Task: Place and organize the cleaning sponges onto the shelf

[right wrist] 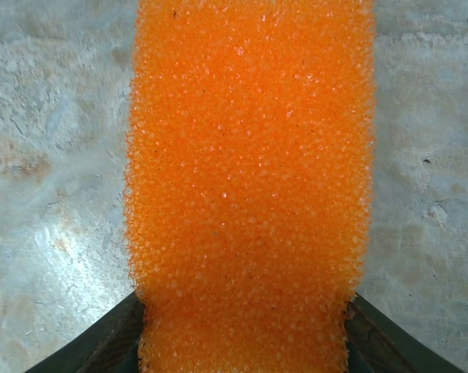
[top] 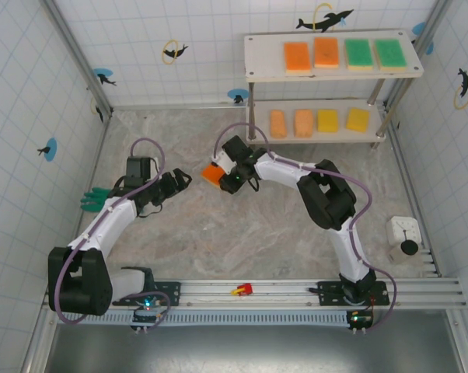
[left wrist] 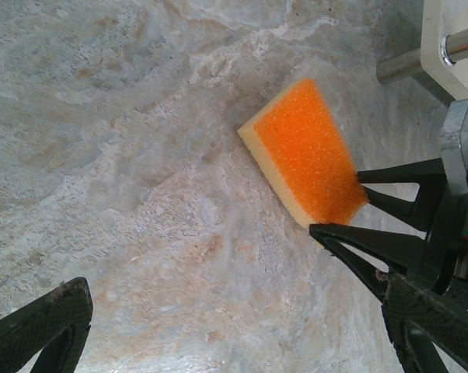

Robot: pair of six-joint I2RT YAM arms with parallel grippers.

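Observation:
An orange sponge [top: 211,175] with a pale underside lies on the marbled floor at mid-table. My right gripper [top: 222,177] has its jaws pressed against the sponge's two long sides, and the foam [right wrist: 249,179] is pinched narrower between them. In the left wrist view the same sponge [left wrist: 308,151] has the right arm's black fingers [left wrist: 389,175] at its near end. My left gripper [top: 179,180] hangs just left of it, open and holding nothing [left wrist: 234,334]. The shelf [top: 257,58] at the back right carries two orange sponges [top: 297,57] and two green ones [top: 358,53] on top. Orange [top: 277,123] and yellow sponges [top: 357,120] sit below.
A green glove [top: 90,200] lies by the left wall. A small red object [top: 242,290] rests on the front rail. A white box with a black knob [top: 405,239] stands at the right wall. A shelf leg [left wrist: 409,66] stands close behind the sponge.

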